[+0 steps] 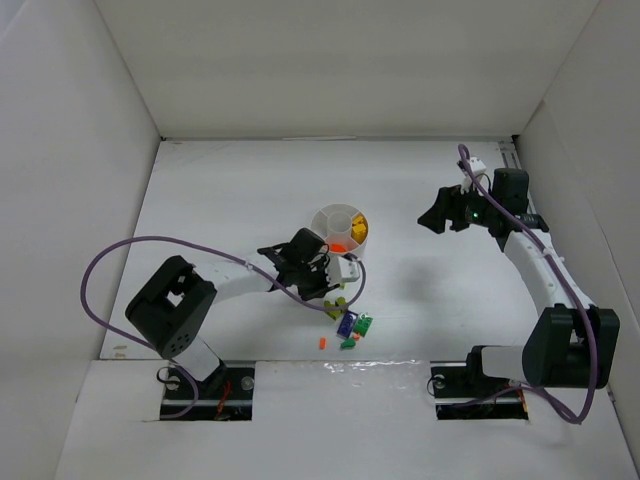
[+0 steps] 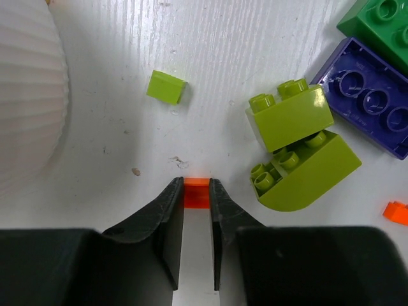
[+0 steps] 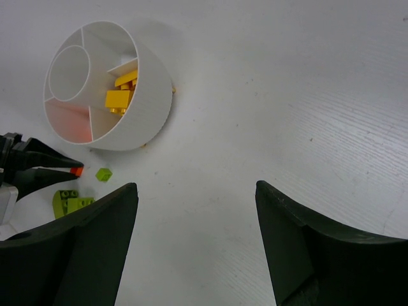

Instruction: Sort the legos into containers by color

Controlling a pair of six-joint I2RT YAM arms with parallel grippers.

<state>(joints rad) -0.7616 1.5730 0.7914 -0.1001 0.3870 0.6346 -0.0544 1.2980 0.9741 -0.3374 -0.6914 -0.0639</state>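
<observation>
Left gripper point(image 2: 196, 186), jaws narrowed onto the flat sides of a tiny orange lego point(image 2: 196, 194) just beside the white dish point(image 2: 29, 95) on the table point(image 2: 210, 76): light, rigid and smooth, so likely to slip unless pinched squarely; right gripper point(image 3: 194, 186) jaws wide, empty.
</observation>
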